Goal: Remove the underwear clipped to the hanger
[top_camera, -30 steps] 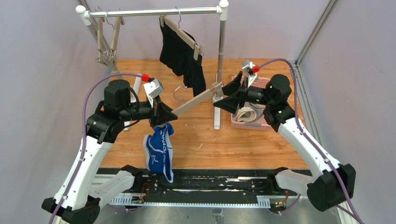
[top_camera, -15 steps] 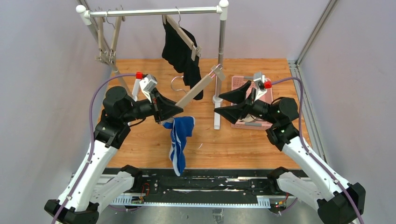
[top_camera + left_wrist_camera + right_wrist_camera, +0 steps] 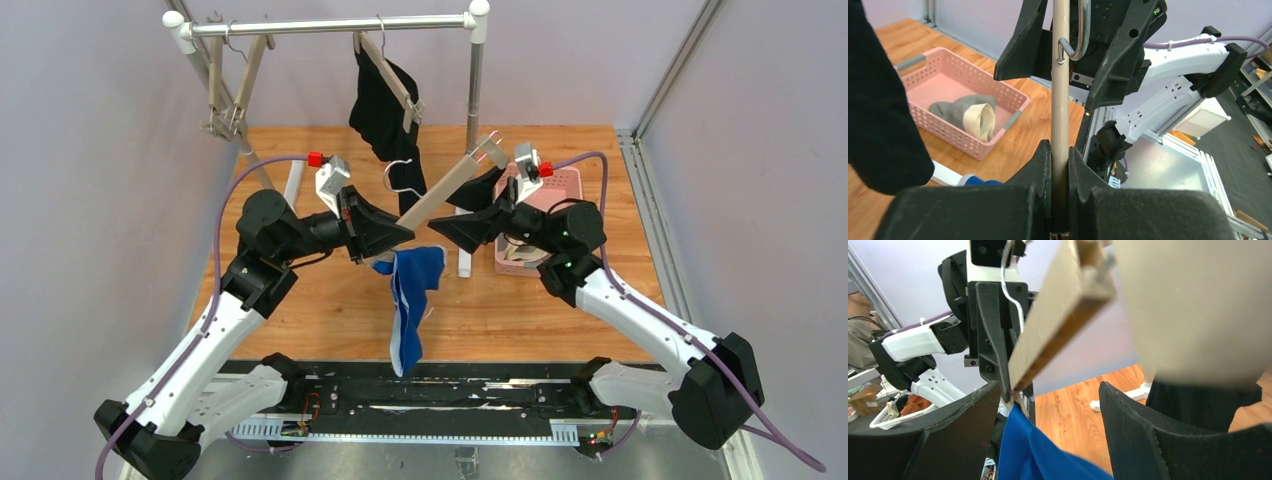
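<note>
The left gripper [image 3: 398, 236] has its jaws pinched tight on the low end of a wooden hanger [image 3: 447, 188], which slants up to the right above the counter [image 3: 310, 300]. The blue underwear [image 3: 410, 300] dangles from the clip at that low end, just under the left jaws, drooping toward the near edge. The right gripper [image 3: 446, 214] is at the bar's middle with its jaws spread wide. In both wrist views the bar shows between its 2 fingers. At the back, the black underwear [image 3: 385, 105] hangs clipped to a second hanger [image 3: 395, 80] on the rail [image 3: 330, 25]. The grey underwear [image 3: 955, 107] lies in the pink basket [image 3: 570, 185] on the right.
</note>
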